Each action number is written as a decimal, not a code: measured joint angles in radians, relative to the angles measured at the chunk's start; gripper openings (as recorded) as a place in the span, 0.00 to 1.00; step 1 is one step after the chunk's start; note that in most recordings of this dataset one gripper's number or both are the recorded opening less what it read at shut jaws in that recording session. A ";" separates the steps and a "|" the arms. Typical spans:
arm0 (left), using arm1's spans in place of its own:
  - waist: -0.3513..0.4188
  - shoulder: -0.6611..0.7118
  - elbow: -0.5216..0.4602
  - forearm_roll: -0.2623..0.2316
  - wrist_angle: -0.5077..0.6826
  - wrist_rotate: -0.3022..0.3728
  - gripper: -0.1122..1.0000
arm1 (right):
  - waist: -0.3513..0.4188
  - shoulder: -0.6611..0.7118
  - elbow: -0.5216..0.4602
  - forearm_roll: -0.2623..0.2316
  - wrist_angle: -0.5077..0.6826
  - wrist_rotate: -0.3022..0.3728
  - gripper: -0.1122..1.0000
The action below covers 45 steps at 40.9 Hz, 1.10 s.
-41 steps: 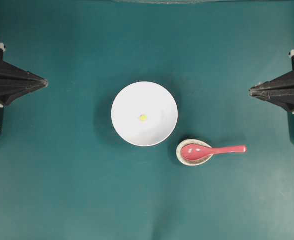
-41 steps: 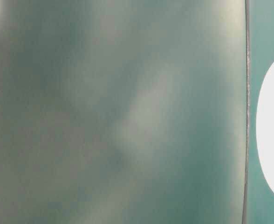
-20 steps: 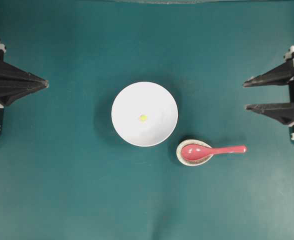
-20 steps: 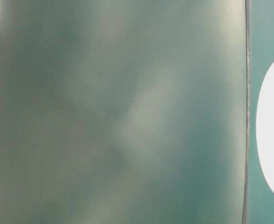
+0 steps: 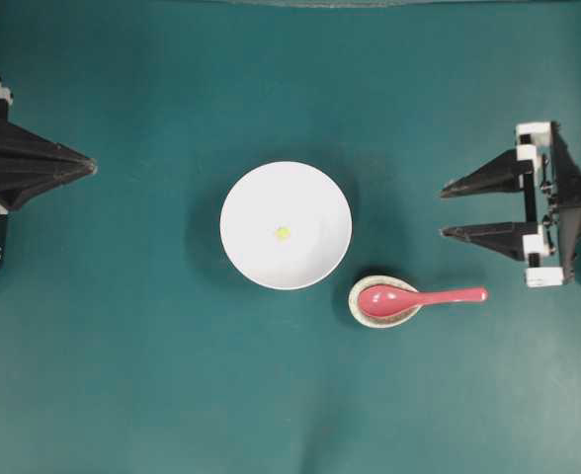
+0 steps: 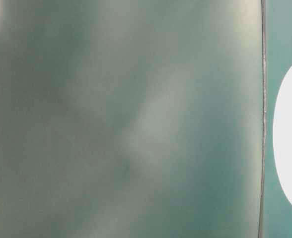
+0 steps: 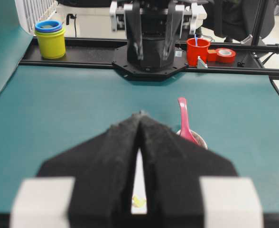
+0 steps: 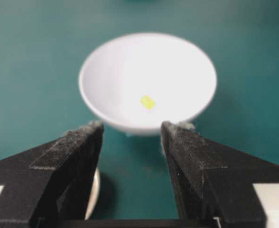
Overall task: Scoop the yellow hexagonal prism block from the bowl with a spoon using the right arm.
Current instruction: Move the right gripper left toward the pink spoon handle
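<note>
**Block in bowl, spoon untouched, right jaws wide**

Yellow hexagonal prism block (image 5: 283, 233) sits near the centre of the white bowl (image 5: 286, 225), lying flat on the bowl floor; also clear in the right wrist view (image 8: 147, 101). Bowl is mid-bench on the teal bench (image 5: 152, 375).

Spoon (image 5: 419, 297) lies just beside the bowl at its lower right, scoop resting in the speckled spoon rest (image 5: 362, 311), handle pointing toward the right side. Nothing is gripping it.

Right gripper (image 5: 447, 208): jaws wide apart, empty, tips facing the bowl, just above the spoon handle's end in the overhead view, not touching it.

Left gripper (image 5: 91, 166): jaws closed to a point, empty, at the left edge, well apart from the bowl.

Table-level view is mostly teal blur; only a white edge of the bowl (image 6: 290, 134) shows.
</note>
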 measured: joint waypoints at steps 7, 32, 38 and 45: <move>0.000 0.005 0.000 0.000 0.011 0.000 0.09 | 0.048 0.084 0.061 0.051 -0.141 0.011 0.61; 0.000 0.021 0.002 0.000 0.015 0.000 0.09 | 0.255 0.531 0.104 0.084 -0.554 0.130 0.61; 0.000 0.023 0.000 0.000 0.015 0.000 0.09 | 0.285 0.620 0.086 0.084 -0.594 0.133 0.61; 0.000 0.026 0.002 0.000 0.015 0.000 0.09 | 0.295 0.692 0.084 0.098 -0.666 0.149 0.61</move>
